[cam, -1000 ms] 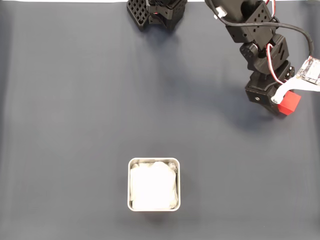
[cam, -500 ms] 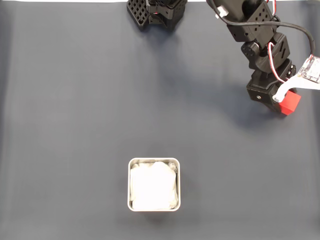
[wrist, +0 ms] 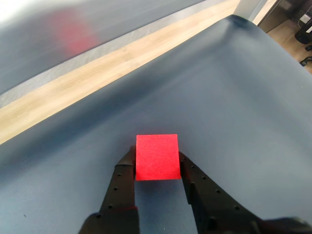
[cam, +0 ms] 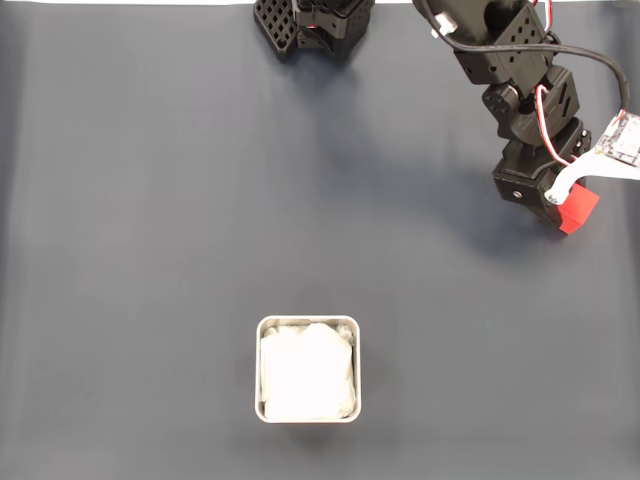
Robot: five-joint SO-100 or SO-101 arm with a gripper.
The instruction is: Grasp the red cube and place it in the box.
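Dark blue-grey cloth covers the table, smooth and matte, with faint creases; in the wrist view its far edge drops off beside a strip of pale wood floor. Most of the cloth lies bare, so there is wide open room between the arm and the tin. Black, blocky plastic makes up the arm, which reaches in from the top right of the fixed view with red and white wires looped along it. Silvery metal with rounded corners, the box sits low in the centre, its inside padded with soft white lining, well apart from the arm. At the right edge the gripper pinches the red cube, a small matte block with crisp edges, one black finger pressed against each side.
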